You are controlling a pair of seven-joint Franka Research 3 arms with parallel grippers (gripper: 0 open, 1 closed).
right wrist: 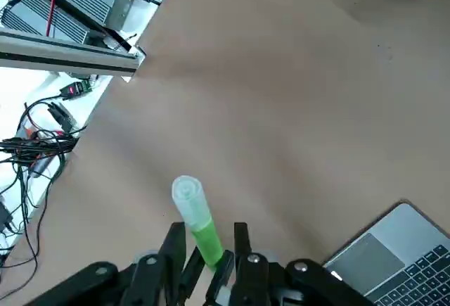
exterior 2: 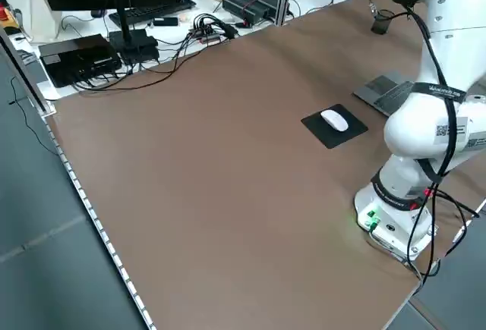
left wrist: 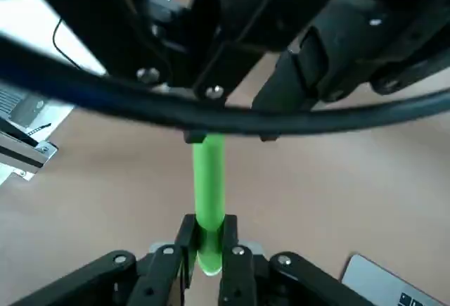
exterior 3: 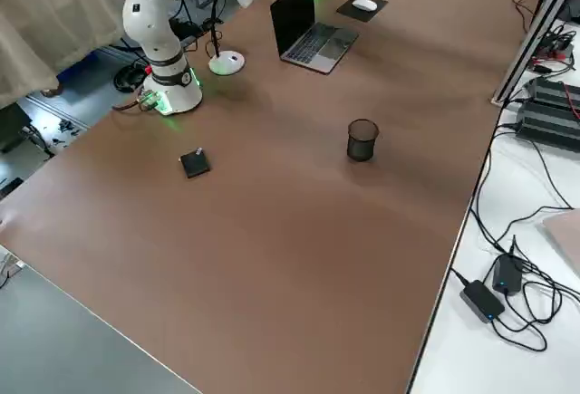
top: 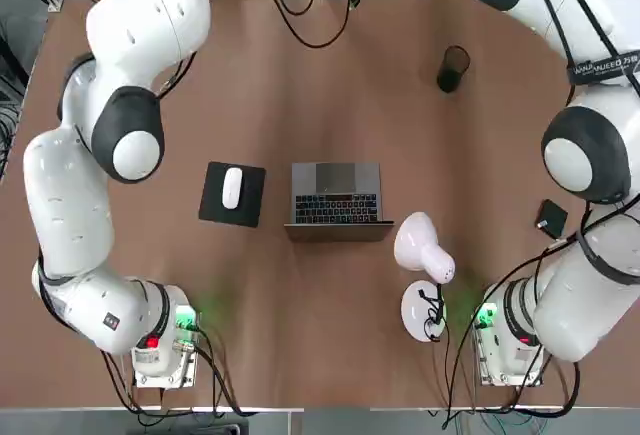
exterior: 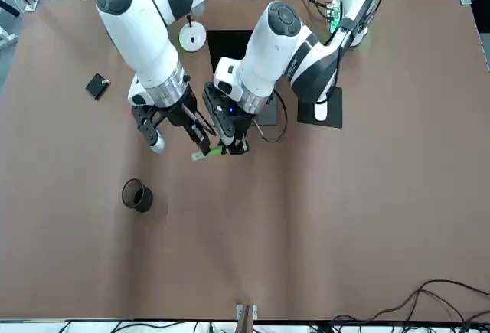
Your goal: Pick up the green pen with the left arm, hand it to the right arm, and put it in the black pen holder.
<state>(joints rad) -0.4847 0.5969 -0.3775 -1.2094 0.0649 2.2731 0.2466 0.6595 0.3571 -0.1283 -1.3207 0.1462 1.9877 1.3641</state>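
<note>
Top view: A brown surface (top: 330, 355) with both white robot arms reaching toward the far edge, where their ends pass mostly out of sight. The black pen holder (top: 453, 68) stands on the right-hand part, well apart from the laptop (top: 335, 210) and the white mouse (top: 232, 187). Placing the pen there is the part left to do.

Front view: The two arms meet over the surface, the left pincer (exterior: 223, 149) right beside the right pincer (exterior: 204, 148). The green pen (exterior: 215, 151) is at their tips, its paler end poking out. From where I stand, the pickup looks done and the handover under way.

Left side view: The mouse lies on its black mat (exterior 2: 317, 127); neither the pen nor the holder can be seen from this side.

Right side view: The pen holder is upright, its round mouth visible from above. A bit of black pincer and green shows at the top edge; I cannot tell which arm it belongs to.

Left wrist view: The left pincer is clenched on the pen, near one end. Farther off, the right pincer's two fingers stand apart at the pen's other end.

Right wrist view: The pen slants up between the right pincer's parted fingers, pale tip outward. I judge that the right must grip before the left lets go; the carry and the drop come after.
</note>
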